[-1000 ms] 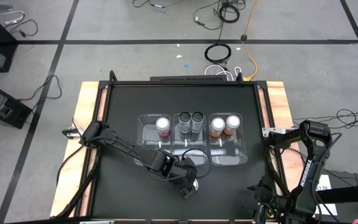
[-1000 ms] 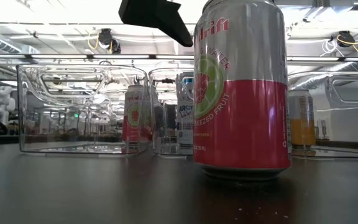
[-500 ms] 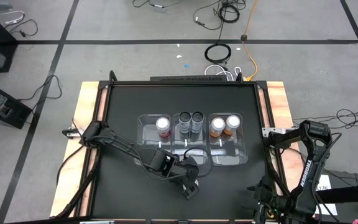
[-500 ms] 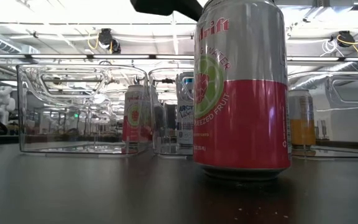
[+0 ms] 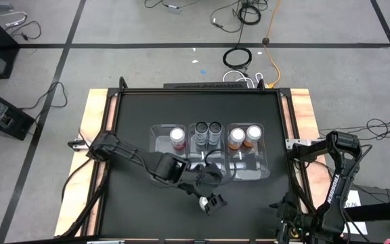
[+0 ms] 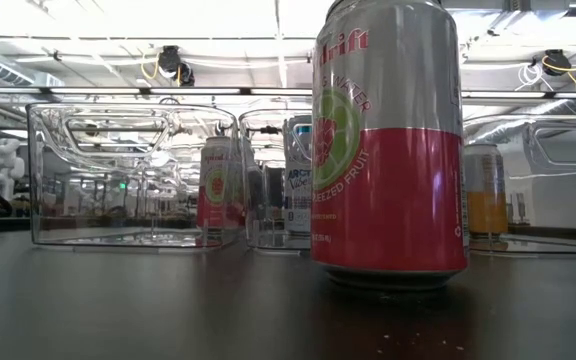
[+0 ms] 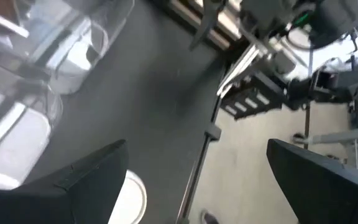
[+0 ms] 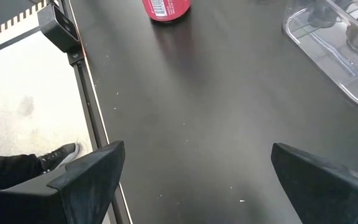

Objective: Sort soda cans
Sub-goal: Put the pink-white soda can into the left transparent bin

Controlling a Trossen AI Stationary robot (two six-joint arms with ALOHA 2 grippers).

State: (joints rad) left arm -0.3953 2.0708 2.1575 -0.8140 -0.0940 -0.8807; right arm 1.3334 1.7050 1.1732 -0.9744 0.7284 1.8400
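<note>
**One pink can stands alone near the front**

The left gripper (image 5: 213, 202) hangs over the near middle of the black table (image 5: 134, 122). Its two fingers are spread wide and hold nothing. The loose pink can (image 5: 202, 201) stands upright just to the left of it. In the low view this can (image 6: 388, 140) looks big and close, with a silver top half and a pink bottom half.

Farther back sit three clear bins in a row. The left bin (image 5: 158, 144) holds one pink can (image 5: 177, 137). The middle bin (image 5: 196, 155) holds two white cans (image 5: 207, 131), side by side. The right bin (image 5: 264, 163) holds two orange cans (image 5: 244, 136), side by side.

The right gripper (image 8: 194, 186) waits at the near right side of the table. Its fingers are spread wide too, with nothing between them. In its own view, a dark shoe (image 8: 58, 155) shows on the floor beside the table.
</note>
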